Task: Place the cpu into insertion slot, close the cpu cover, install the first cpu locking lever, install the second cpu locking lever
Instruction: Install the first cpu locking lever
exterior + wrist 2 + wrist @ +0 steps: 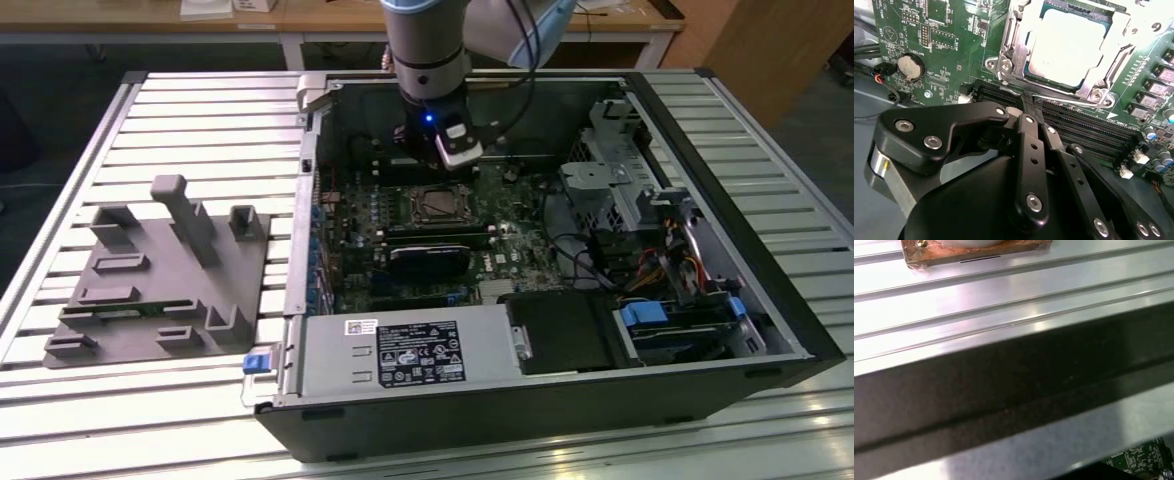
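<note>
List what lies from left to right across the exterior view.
Grey fixture plate on the slatted table → green motherboard inside the open computer case → cpu in its insertion slot → silver drive cage → blue-tabbed drive bay.

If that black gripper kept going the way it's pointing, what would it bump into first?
Probably the long black memory slots just ahead of the gripper; the silvery cpu cover and grey cpu lie beyond. Depth is unclear.
</note>
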